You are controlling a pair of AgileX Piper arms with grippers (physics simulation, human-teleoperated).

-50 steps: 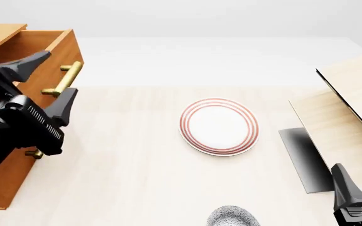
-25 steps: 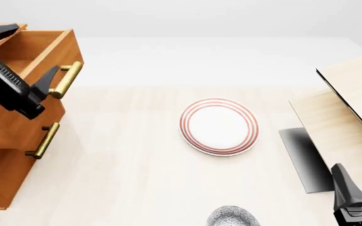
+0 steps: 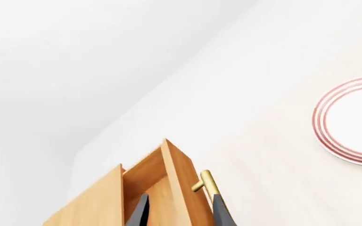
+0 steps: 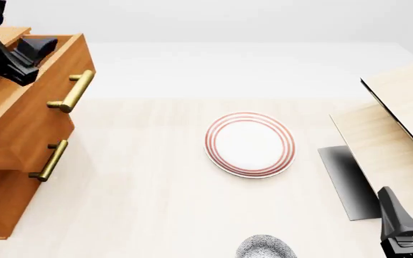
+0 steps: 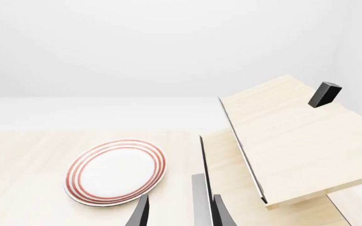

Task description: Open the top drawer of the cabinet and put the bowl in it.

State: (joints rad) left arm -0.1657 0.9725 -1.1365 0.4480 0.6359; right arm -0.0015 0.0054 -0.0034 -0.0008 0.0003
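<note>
Since a second ago, risen and drawn back to the far left corner: the left gripper [image 4: 21, 54], formerly low beside the cabinet [image 4: 20, 156] front, now above the top drawer [image 4: 34, 102]. Fingers parted in the left wrist view, one either side of the drawer's front panel, closed on nothing. Top drawer pulled out, brass bar handle [image 4: 71, 91] facing the table's middle; plain wood inside as far as can be seen, with nothing visible in it, though much of the interior hidden by the arm in the front view. Second drawer handle [image 4: 49, 160] below, that drawer shut.

Unmoved at the near edge of the table [image 4: 142, 204]: the bowl [image 4: 265, 248], speckled, only its far rim in view, well apart from the cabinet and nearer the right arm. Between them, toward the middle, a plate [image 4: 250, 143] with red rings, bare.

At the right, pale boards [image 4: 386, 140] leaning over a dark panel. Right gripper [image 5: 176, 214] low at the near right corner, fingers apart, holding nothing.
</note>
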